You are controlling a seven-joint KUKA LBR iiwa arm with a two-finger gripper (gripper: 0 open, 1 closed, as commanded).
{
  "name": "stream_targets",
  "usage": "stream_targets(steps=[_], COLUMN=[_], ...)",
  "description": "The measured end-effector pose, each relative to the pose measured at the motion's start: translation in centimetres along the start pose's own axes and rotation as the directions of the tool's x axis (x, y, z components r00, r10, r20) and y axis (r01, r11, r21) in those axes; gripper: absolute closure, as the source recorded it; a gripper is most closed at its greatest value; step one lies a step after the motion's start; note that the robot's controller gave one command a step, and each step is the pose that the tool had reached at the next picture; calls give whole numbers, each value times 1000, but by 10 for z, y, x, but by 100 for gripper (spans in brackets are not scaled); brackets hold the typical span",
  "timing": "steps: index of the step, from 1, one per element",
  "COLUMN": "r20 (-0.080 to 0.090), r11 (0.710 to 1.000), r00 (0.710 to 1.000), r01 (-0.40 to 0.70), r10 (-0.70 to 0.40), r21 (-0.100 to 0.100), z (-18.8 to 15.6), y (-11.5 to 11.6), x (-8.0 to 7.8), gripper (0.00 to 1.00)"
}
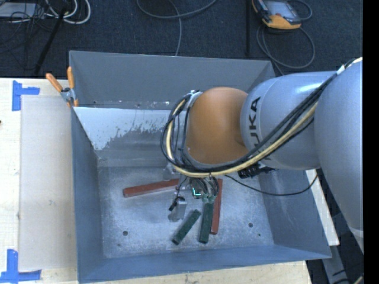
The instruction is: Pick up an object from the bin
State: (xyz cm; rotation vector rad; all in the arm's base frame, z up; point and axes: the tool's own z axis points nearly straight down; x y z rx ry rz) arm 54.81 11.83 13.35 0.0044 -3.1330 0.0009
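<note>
My gripper (191,205) hangs below the orange wrist cover, low over the middle of the bin floor. Its fingers stand open, one grey fingertip (176,209) on the left and the other by the sticks on the right, with nothing seen between them. A red-brown flat stick (148,189) lies to the left, its right end running under the gripper. Just below the fingers lie two dark green sticks, one slanted (186,226) and one nearly upright in the view (205,222). A second red-brown stick (216,210) lies along the right side of the upright green one.
The arm and its orange cover hide the bin's middle and right back. Bare grey floor lies at the front left and the front right of the sticks. The bin's sloping walls rise on all sides.
</note>
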Motion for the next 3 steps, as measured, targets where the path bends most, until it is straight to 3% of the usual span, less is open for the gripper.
stream_targets(steps=[1,2,3], r20=[6,8,18], r11=[999,999,997], r00=[999,999,997], r01=[37,33,81], r10=[-37,-33,-81], r21=[0,-1,0], z=[68,64,-76], y=[3,2,-20], x=[-35,-35,-42], gripper=[0,100,100])
